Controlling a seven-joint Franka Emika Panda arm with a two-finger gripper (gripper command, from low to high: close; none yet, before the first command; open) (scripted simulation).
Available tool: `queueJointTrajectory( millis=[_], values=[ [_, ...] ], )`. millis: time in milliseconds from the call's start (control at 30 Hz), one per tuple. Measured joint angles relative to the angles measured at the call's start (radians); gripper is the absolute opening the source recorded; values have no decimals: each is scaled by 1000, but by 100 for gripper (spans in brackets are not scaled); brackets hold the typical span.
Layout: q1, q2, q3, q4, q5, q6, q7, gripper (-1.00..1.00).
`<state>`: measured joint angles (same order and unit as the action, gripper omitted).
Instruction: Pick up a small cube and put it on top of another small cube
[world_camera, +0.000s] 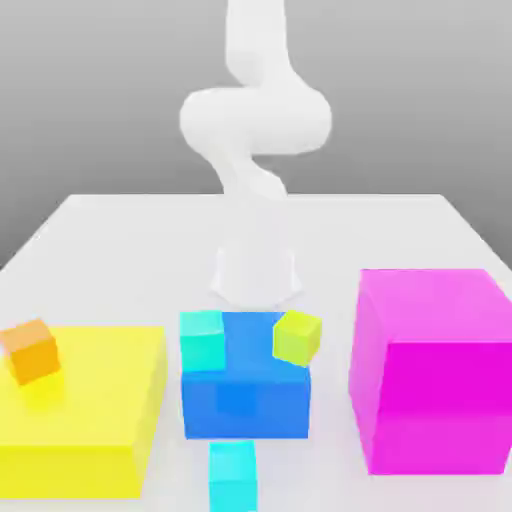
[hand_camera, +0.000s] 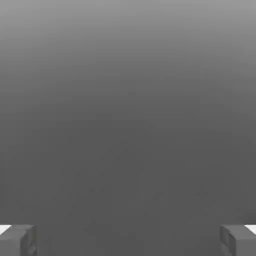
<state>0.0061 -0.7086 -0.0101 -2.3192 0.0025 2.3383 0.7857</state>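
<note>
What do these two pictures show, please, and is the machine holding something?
The white machine is a robot arm. The exterior view looks at it from outside; the hand view comes from a camera on its hand, showing the gripper open and empty.

On the pale surface are a yellow block, a blue block, a magenta block and a cyan cube. An orange cube appears over the yellow block, a turquoise cube and a yellow-green cube over the blue.
</note>
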Motion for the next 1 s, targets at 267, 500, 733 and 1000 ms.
queueJointTrajectory(
  millis=[267,500,733,1000],
  values=[
    [16,296,-31,-62,13,124,-49,0],
    [20,550,-48,-115,29,230,-96,0],
    [11,804,-54,-169,36,337,-136,0],
    [-11,1091,-33,-162,55,526,-167,-100]
  ],
)
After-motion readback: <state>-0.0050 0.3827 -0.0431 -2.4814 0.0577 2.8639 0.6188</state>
